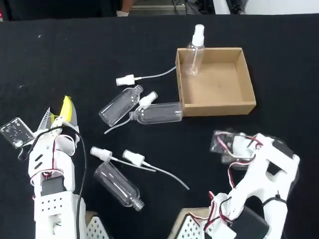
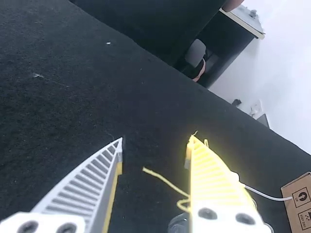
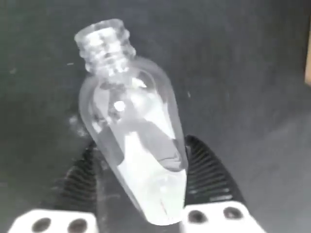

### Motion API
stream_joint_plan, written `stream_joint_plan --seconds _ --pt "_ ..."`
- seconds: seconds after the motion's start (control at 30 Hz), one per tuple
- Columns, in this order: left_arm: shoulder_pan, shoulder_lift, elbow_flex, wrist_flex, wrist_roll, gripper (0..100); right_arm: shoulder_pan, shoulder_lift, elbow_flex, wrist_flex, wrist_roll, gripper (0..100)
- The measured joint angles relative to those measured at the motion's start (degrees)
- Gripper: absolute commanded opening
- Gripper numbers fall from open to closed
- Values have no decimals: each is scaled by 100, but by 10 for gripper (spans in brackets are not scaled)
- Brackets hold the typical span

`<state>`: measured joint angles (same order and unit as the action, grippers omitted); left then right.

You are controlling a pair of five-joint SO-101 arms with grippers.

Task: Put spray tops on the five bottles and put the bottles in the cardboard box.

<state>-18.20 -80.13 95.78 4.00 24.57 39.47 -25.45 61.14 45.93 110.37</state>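
1. At the left gripper point(image 2: 155, 143): spread wide, grey finger and yellow finger well apart, pinching nothing, with black table point(image 2: 73, 73) between them.
2. In the high view, placed at the near left of the table point(image 1: 57, 105), well apart from every bottle and touching none.
3. At the right gripper point(image 3: 141, 145): pressed onto a held bottle point(image 3: 131, 131), a dark ribbed finger on either side of its clear body, threaded neck bare and pointing away from the wrist.
4. In the high view, same grip seen at the near right point(image 1: 224, 144), near the front of the cardboard box point(image 1: 219, 108) but apart from it.
5. Inside the box, at its far left corner: a capped bottle point(image 1: 195, 55), upright, white spray top already on.
6. Just left of the box, lying on their sides: an angled bottle point(image 1: 120, 104) with open neck, and a level bottle point(image 1: 158, 113) with its base just beside the box's front left corner.
7. Beside those two necks: a small spray top point(image 1: 148, 98); cannot tell whether fitted or merely lying there.
8. Farther back: a loose spray top point(image 1: 125, 79), its thin tube running toward the box wall.
9. Between the two arms, lying uncapped: a near bottle point(image 1: 117, 185), neck toward the near edge.
10. Just beyond it: a left spray top point(image 1: 101, 153) and a middle spray top point(image 1: 133, 158), tubes trailing rightward.
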Motion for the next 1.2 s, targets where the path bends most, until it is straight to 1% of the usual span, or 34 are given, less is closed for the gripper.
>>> stream_joint_plan --seconds 0.1,0.17,0.27,0.3,0.37,0.43,0.5,0.6,0.67,0.8,0.93,1.0,1.1,1.2 --pt "0 0 0 0 0 209 387 0 -114 18 -1336 13" --pt "0 0 0 0 0 209 756 9 -316 26 -2514 27" --pt "88 0 0 0 0 209 1301 123 -782 44 -4325 80" --pt "149 0 0 0 0 209 1433 237 -985 114 -4747 96" --pt "255 0 0 0 -9 209 1565 563 -1398 440 -5187 122" --pt "316 0 0 0 -105 209 1574 985 -1864 862 -5398 152" --pt "396 0 0 0 -290 209 1574 1459 -2321 1204 -5574 203" --pt "484 0 0 0 -413 209 1574 2084 -2892 1363 -5820 289" --pt "519 0 0 0 -457 209 1486 2356 -3112 1380 -5864 321" --pt "527 0 0 0 -475 209 1310 2418 -3270 1389 -5864 308" --pt "527 0 0 0 -475 209 1081 2418 -3288 1389 -5864 265" --pt "527 0 0 0 -475 209 941 2418 -3288 1389 -5626 244" --pt "527 0 0 0 -475 209 730 2418 -3288 1389 -5125 241" --pt "527 0 0 0 -475 209 677 2418 -3288 1380 -4862 241"
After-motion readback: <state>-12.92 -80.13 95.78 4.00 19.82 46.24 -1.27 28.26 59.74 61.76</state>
